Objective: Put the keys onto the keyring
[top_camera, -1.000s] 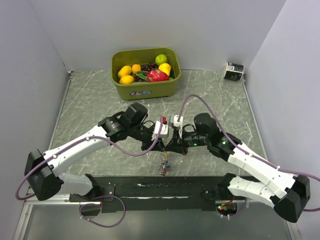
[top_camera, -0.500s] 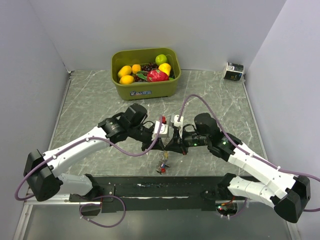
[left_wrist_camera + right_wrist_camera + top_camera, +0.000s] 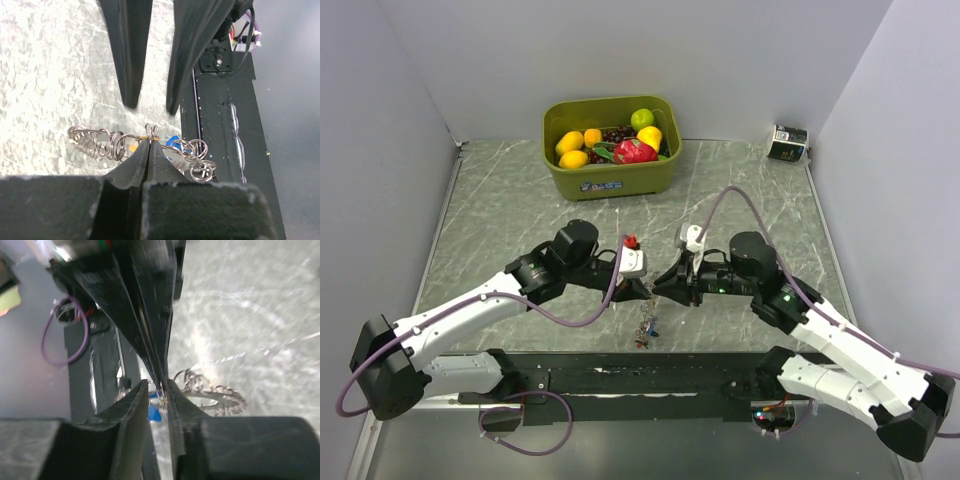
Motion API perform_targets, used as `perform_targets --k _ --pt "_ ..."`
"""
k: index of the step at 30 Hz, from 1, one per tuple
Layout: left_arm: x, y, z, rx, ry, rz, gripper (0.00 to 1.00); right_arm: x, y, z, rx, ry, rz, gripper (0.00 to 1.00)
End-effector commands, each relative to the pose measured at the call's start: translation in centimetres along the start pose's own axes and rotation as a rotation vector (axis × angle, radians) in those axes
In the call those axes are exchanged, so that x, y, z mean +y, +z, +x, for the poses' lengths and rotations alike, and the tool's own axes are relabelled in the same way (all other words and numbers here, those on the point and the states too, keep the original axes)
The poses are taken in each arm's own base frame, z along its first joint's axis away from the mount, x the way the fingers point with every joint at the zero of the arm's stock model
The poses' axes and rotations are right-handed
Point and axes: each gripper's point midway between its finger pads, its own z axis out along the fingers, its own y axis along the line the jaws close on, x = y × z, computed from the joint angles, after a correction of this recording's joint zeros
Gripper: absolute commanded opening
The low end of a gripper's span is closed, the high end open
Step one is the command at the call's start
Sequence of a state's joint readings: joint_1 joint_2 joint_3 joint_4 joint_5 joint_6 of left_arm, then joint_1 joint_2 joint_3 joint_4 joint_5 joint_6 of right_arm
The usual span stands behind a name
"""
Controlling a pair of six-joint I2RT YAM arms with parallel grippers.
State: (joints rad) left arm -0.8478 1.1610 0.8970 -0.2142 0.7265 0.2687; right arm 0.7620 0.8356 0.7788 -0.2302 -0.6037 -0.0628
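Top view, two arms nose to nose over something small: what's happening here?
Both arms meet over a tangle of keyrings at the front edge of the table. The left hand is shut, pinching one ring in that tangle, right beside a blue key head. The right hand points at the same spot with its fingers apart, gripping nothing.

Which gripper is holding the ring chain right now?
The left gripper: its jaws are shut on a ring in the chain. The right gripper's jaws stand apart, gripping nothing.
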Motion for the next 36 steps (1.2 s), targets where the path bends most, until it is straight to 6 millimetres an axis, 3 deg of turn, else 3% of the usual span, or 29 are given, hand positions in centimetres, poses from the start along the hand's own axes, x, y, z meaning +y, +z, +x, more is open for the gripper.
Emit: perform_targets --k 1,13,20,36 --pt "0.3 -0.4 -3.5 -0.138 0.062 -0.042 0.01 -0.6 -1.0 -2.9 -0.122 -0.04 0.058 0.36" --pt "0.4 -1.5 -5.0 -0.28 0.106 -0.114 0.01 -0.8 -1.3 -2.6 -0.139 -0.029 0.05 0.54" --pt "0.3 -2.5 -6.1 -0.359 0.142 -0.155 0.01 0.5 -1.8 -3.0 -0.179 -0.067 -0.003 0.71" --pt "-1.2 -3.6 -7.4 -0.435 0.205 -0.125 0.01 0.7 -1.3 -2.6 -0.156 -0.075 -0.038 0.73"
